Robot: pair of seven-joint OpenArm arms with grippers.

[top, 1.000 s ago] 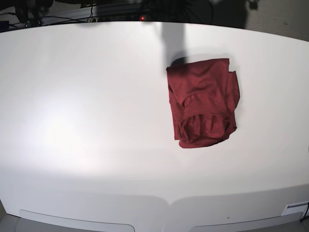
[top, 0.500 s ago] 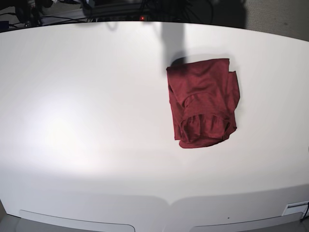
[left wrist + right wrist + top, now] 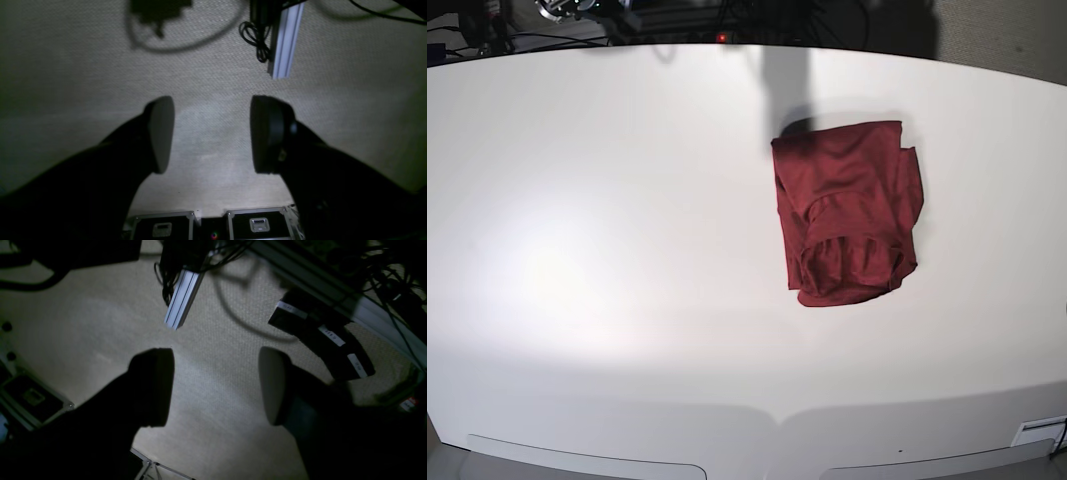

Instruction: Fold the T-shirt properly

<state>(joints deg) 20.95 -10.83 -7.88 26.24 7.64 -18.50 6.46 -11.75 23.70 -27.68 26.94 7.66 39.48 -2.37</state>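
My base camera looks steeply down on the table from above its near edge. My 2 wrist cameras each sit close behind a claw, left and right, facing past it at carpet. Both wrist views share the carpet and a pale rail; neither shares anything but carpet with base.

Only the clutter past the table's far left edge has shifted

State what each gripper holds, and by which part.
Nothing: left gripper and right gripper are open and empty; the T-shirt lies on the table.
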